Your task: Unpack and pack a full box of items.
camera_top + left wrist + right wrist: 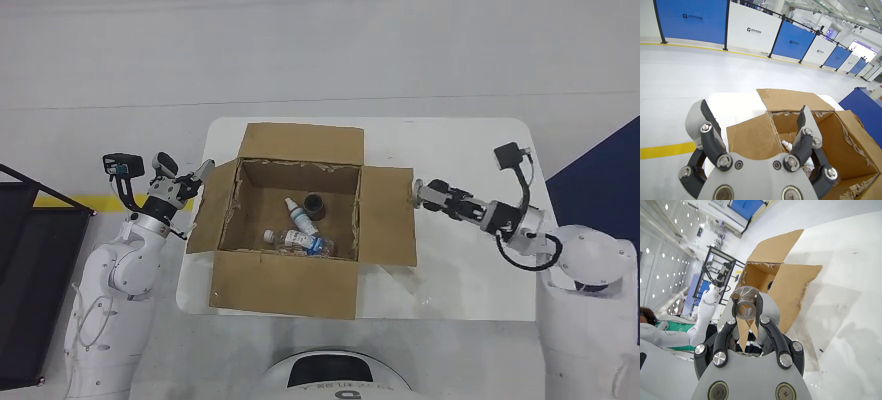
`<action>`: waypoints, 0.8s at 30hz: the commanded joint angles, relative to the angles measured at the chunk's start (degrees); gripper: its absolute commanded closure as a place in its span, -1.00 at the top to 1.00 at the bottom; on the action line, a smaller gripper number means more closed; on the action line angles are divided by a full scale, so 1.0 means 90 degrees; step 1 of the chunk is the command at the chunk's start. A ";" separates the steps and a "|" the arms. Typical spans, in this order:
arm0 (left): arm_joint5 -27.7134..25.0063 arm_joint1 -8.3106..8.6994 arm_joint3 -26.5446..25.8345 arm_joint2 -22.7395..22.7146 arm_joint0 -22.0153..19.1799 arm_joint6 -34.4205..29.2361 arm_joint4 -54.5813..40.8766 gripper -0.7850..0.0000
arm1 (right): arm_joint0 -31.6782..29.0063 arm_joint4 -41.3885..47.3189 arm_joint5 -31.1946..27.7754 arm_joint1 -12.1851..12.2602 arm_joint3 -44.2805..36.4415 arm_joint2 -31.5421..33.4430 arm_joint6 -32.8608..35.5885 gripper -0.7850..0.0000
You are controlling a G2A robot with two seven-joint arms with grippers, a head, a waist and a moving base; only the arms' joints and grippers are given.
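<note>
Brown cardboard box [288, 282] sits in the middle of the white worktop [470, 270] with all four flaps folded out. On its floor lie a small white bottle [293, 211], a black ring [316, 206] and a clear bottle [295, 240] on its side. My right jaws are clamped on a round metal fitting [752, 310], held at the outer edge of the box's right flap, while my left jaws stand wide apart with nothing between them, just beside the left flap.
</note>
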 commanded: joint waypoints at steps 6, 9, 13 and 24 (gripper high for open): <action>0.0000 0.0000 0.0000 0.0000 0.0000 0.0000 0.0000 1.00 | 0.1228 -0.1602 0.0429 -0.0009 0.0057 -0.2147 0.0273 -1.00; 0.0000 0.0000 0.0000 0.0000 0.0000 0.0000 0.0000 1.00 | 0.1591 -0.2332 0.0464 -0.0037 0.0113 -0.2985 0.0343 -1.00; 0.0000 0.0000 0.0000 0.0000 0.0000 0.0000 0.0000 1.00 | 0.1920 -0.2986 0.0694 -0.0091 0.0184 -0.3796 0.0227 -1.00; 0.0000 0.0000 0.0000 0.0000 0.0000 0.0000 0.0000 1.00 | 0.2928 -0.4722 0.1195 -0.0343 0.1391 -0.5733 0.0077 -1.00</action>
